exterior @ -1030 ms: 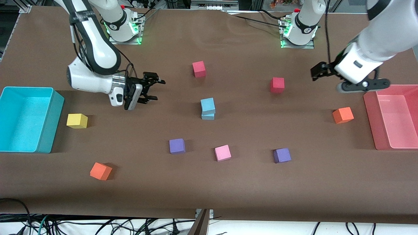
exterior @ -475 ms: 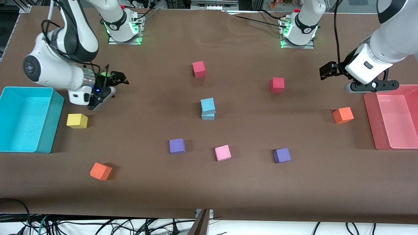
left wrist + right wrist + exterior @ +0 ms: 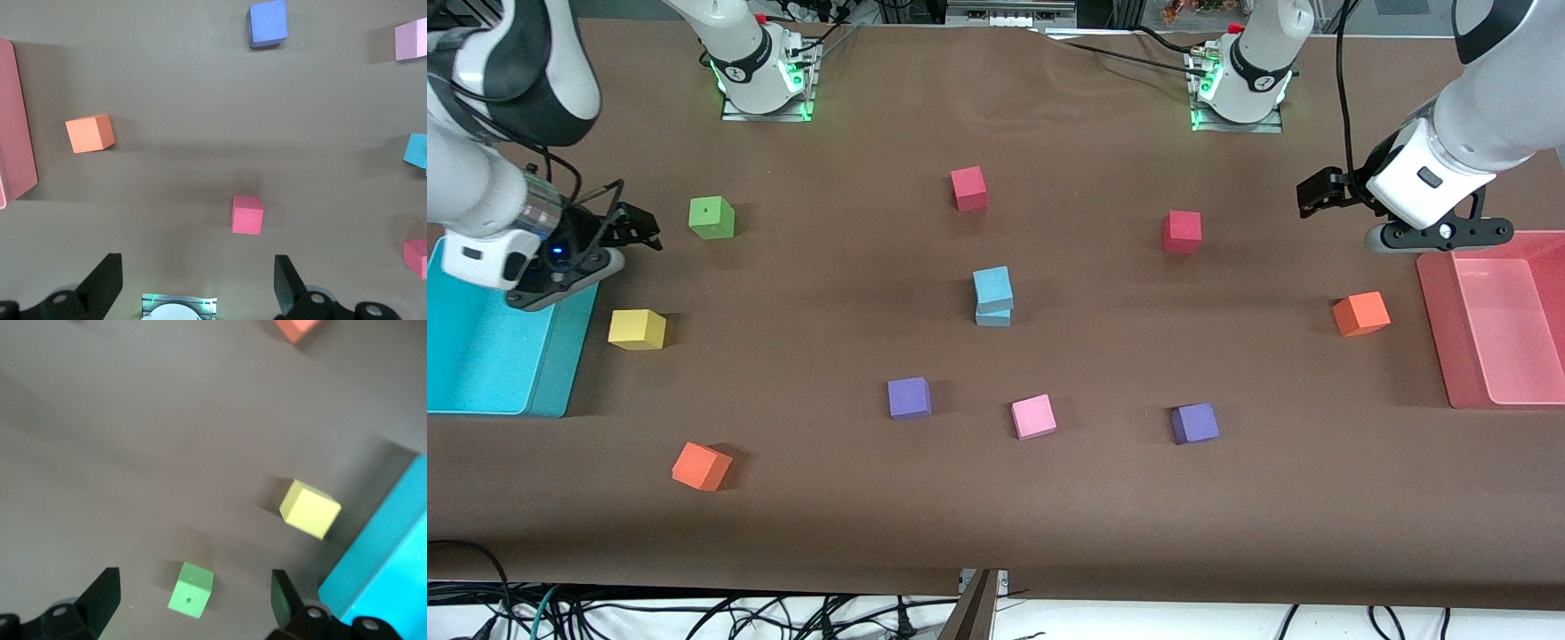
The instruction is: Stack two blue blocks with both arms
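Both pairs of fingers are spread wide with nothing between them. The left gripper (image 3: 1316, 191) hangs over bare cloth at the left arm's end of the table, near the pink bin (image 3: 1436, 329); its black fingers (image 3: 103, 283) frame a red cube (image 3: 247, 215) below. The right gripper (image 3: 639, 229) hangs at the right arm's end, over the rim of the cyan bin (image 3: 560, 373), and its fingertips (image 3: 100, 595) frame a green cube (image 3: 190, 589) with a small dark dot on top.

The two blue blocks (image 3: 992, 296) sit mid-table, one on the other, the upper one turned slightly off square so the lower one's edge shows. Open brown cloth (image 3: 1085, 516) surrounds the stack on every side: a second red cube (image 3: 968, 188) lies farther from the front camera, and a purple cube (image 3: 909, 397) and a pink cube (image 3: 1033, 416) lie nearer, all well apart from it. The widest free strip runs along the table edge nearest the camera.

No writing can be read anywhere. The cubes look like matte foam with sharp corners; a yellow cube (image 3: 637, 329) lies just beside the cyan bin. Both bins are smooth-walled rectangular trays, and the cloth shows faint creases.
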Robot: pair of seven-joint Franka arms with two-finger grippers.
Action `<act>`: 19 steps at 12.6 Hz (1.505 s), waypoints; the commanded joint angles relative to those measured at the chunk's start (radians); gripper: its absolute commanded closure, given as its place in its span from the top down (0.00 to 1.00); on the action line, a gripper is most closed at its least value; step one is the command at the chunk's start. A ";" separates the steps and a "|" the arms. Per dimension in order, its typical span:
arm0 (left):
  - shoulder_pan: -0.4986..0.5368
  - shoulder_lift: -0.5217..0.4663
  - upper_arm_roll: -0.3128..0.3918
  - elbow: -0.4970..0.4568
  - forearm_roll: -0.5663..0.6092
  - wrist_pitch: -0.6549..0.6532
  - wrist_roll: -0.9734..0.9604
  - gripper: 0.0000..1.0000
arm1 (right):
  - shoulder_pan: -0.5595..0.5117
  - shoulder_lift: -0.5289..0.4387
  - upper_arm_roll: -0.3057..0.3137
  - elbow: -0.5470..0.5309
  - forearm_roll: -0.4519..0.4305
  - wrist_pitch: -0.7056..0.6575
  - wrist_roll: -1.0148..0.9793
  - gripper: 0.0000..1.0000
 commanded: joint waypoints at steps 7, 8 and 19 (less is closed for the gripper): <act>0.000 -0.037 0.060 -0.017 0.007 0.006 0.135 1.00 | -0.079 -0.050 0.043 0.136 -0.003 -0.114 0.418 1.00; 0.000 -0.035 0.062 -0.015 0.007 0.006 0.134 1.00 | -0.098 -0.065 0.047 0.109 -0.001 -0.091 0.440 1.00; -0.008 -0.021 0.099 -0.034 0.004 0.015 0.137 1.00 | -0.165 -0.116 0.139 0.073 -0.009 -0.081 0.514 1.00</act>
